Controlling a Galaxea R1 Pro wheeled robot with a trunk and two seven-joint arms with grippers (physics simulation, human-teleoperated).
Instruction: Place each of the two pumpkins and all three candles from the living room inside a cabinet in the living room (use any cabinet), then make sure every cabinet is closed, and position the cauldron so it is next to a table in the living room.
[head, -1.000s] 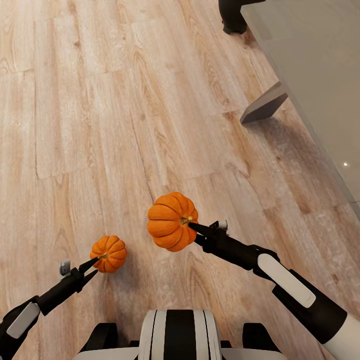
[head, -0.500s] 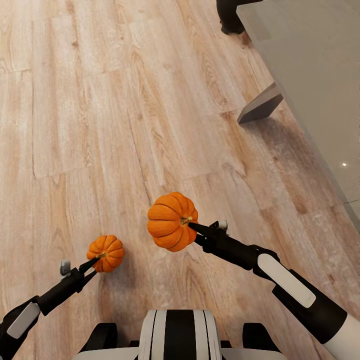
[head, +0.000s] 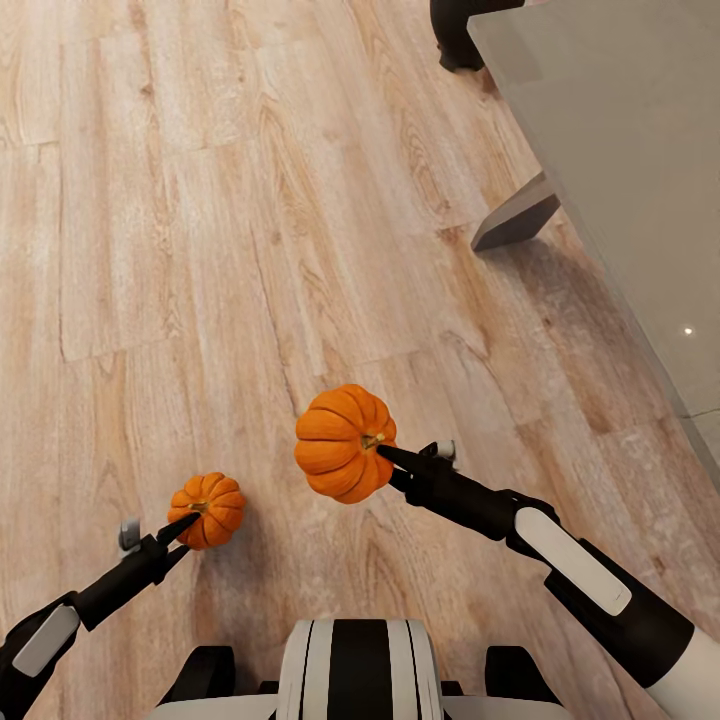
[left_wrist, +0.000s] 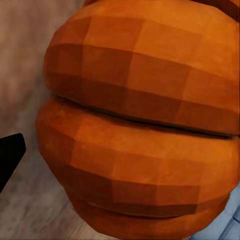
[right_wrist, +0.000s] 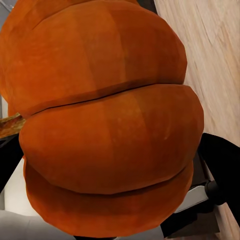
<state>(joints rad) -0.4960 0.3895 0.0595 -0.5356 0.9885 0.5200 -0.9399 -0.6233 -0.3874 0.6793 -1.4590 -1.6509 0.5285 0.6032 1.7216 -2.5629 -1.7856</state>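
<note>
While both arms reach fwd, left gripper (head: 183, 528) is at a pumpkin without holding it & right gripper (head: 385, 456) clamps another

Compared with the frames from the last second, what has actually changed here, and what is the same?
The floor and table slide slightly across the head view, so the camera or base is moving. The pumpkin at the left gripper drifts a little left with the floor, the gripper does not. The right gripper keeps its pumpkin in the same spot. The right gripper's hold is unchanged; nothing released.

No readable text, labels, brands, numbers or signs anywhere: none on pumpkins, robot arms, floor planks or table top.
</note>
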